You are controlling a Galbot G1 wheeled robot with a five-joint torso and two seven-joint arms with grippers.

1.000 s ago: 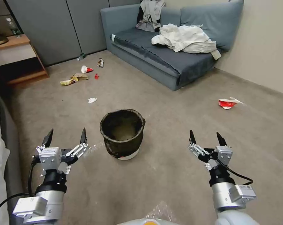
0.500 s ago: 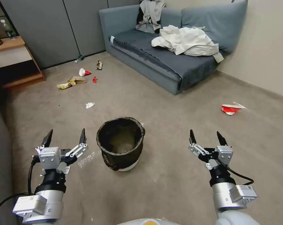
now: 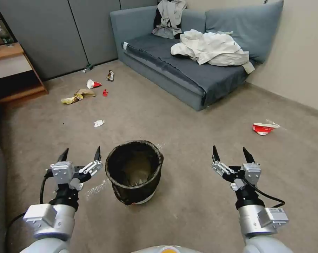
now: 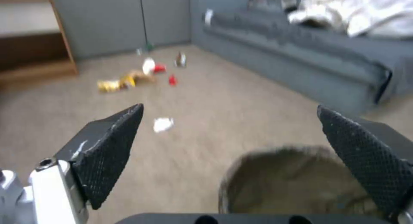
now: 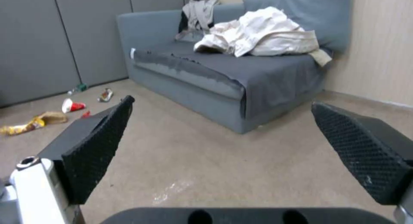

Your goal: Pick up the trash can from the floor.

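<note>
The left gripper (image 3: 80, 154) is held well above the floor (image 3: 187, 196) with its two black fingers spread apart and nothing between them. It sits just beside the trash can (image 3: 134, 172), on that can's left, close to the bag-covered rim but not touching it. In the left wrist view the gripper (image 4: 230, 133) frames the can's dark round mouth (image 4: 297, 182) near one fingertip.

The right gripper (image 3: 232, 154) is held at about the same height on the other side, fingers likewise apart and empty, and it stands well apart from the can. In its own wrist view the right gripper (image 5: 224, 130) looks across bare carpet toward the sofa (image 5: 241, 75).

The trash can stands upright on the floor between the two arms, nearer the left one, its dark bag rolled over the rim and a white base showing at the bottom. A crushed red-and-white cup (image 3: 265, 127) lies on the carpet off to the right. More litter (image 3: 88, 92) is scattered farther away to the left. The grey sofa (image 3: 187, 66) carries a heap of pale cloth (image 3: 211, 49).
</note>
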